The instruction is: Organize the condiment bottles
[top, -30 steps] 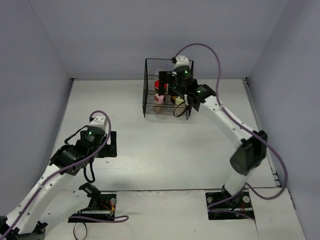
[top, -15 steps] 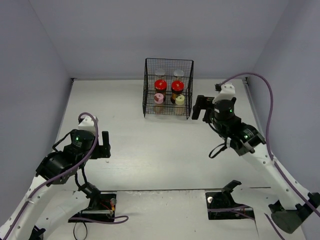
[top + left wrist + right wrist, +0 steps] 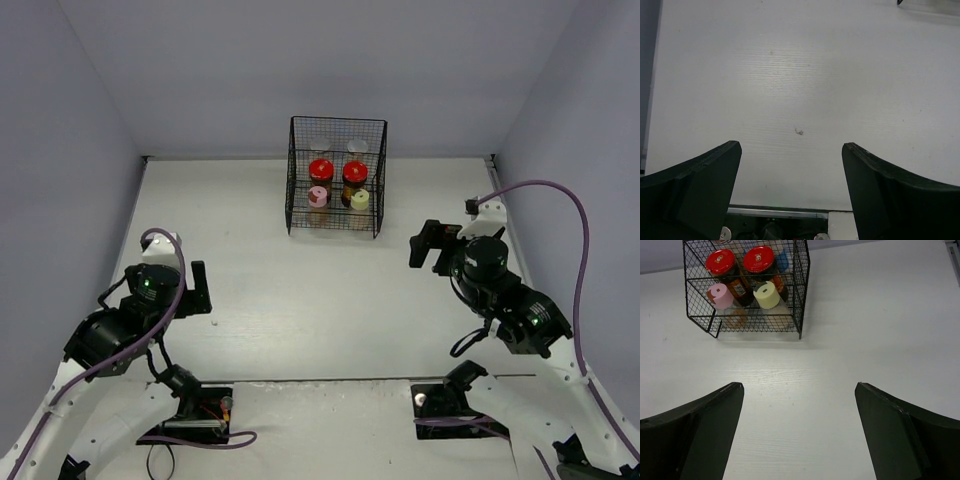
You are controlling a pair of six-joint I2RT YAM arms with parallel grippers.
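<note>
Six condiment bottles (image 3: 354, 171) are seated in the black wire basket (image 3: 300, 215) at the far middle of the table (image 3: 300, 290); left gripper (image 3: 198, 290) and right gripper (image 3: 426, 244) are both spread wide, nothing held.
The silver-capped pair (image 3: 319, 145) in the back row is shown whole only by the top view. In the right wrist view the red-lidded jars (image 3: 720, 261), pink cap (image 3: 720, 295) and yellow-green cap (image 3: 766, 294) are resolved sharply, with the back row cut by the frame edge. Mostly table surface is seen by the left wrist.
</note>
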